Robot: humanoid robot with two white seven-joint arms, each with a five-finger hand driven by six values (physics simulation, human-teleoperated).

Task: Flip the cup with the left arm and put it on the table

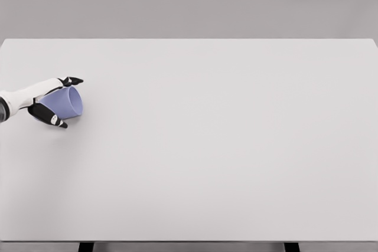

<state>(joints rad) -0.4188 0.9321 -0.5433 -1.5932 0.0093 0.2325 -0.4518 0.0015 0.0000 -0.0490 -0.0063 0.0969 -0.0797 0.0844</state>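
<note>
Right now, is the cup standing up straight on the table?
No, the cup is tipped on its side, held in the left hand at the table's left edge.

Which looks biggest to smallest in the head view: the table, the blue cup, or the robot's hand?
1. Table, by far the largest, filling most of the view.
2. and 3. Blue cup and left hand look close in size; the hand wraps the cup, so no ranking.
</note>
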